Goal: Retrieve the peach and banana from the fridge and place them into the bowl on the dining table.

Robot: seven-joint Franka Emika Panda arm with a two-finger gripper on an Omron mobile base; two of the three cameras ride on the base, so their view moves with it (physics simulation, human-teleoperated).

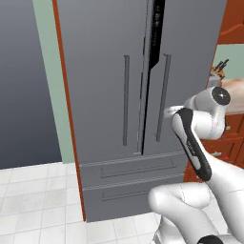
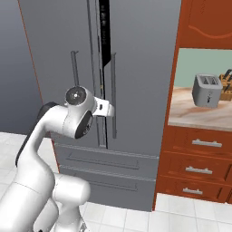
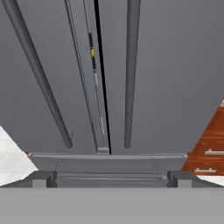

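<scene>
Fridge (image 1: 105, 109): tall grey French-door unit, straight ahead of the arm. Doors are shut, a narrow dark seam (image 1: 153, 43) between them, a black display panel at the top; two bar handles (image 1: 126, 100) flank the seam. Two drawers below, both shut. Interior: out of sight; a small yellow speck (image 3: 92, 52) shows at the seam in the hand view; too little to name. Fingers (image 3: 109, 178): spread wide, nothing between them, close before the door seam, apart from it. Floor (image 1: 33, 200): white tile, open to the left. Right edge: red-brown cabinet (image 2: 199, 167) adjoining; toaster (image 2: 206, 90) on its desk.
</scene>
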